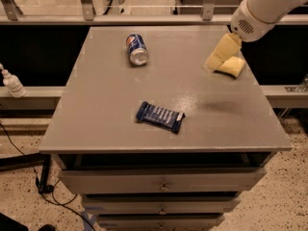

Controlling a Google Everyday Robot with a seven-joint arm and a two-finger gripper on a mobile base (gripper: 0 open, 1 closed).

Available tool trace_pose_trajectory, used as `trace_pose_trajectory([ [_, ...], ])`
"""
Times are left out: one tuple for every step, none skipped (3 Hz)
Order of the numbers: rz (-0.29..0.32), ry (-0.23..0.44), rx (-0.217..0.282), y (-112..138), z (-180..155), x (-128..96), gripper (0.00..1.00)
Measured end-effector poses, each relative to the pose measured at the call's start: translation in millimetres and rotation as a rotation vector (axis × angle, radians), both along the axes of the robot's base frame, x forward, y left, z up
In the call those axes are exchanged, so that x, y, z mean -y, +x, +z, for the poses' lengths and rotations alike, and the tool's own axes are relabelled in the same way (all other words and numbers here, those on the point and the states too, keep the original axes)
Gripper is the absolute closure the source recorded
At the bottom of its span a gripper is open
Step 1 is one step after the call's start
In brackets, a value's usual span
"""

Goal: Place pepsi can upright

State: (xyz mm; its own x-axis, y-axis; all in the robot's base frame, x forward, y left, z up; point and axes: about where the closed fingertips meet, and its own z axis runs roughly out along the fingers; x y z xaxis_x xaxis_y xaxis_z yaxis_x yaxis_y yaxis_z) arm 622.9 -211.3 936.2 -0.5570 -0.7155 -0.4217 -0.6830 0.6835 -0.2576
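The pepsi can [137,49] lies on its side at the back left of the grey table [110,95], its silver end facing the front. My gripper [220,53], cream-coloured at the end of the white arm [262,8], hangs over the back right of the table. It is well to the right of the can and does not touch it. It overlaps the yellow sponge [232,67] in the picture, but they do not touch.
A flat dark-blue snack bar wrapper [160,117] lies near the table's front centre. Drawers [163,184] sit under the tabletop. A small white bottle [11,83] stands on a ledge to the left. A rail [144,19] runs behind the table.
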Motion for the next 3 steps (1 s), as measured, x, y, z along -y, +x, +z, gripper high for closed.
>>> trace_pose_trajectory([
  [-0.118, 0.073, 0.006, 37.2, 1.0, -14.1, 0.0],
  [-0.15, 0.094, 0.003, 40.1, 1.8, -16.4, 0.0],
  [-0.15, 0.094, 0.003, 40.1, 1.8, -16.4, 0.0],
])
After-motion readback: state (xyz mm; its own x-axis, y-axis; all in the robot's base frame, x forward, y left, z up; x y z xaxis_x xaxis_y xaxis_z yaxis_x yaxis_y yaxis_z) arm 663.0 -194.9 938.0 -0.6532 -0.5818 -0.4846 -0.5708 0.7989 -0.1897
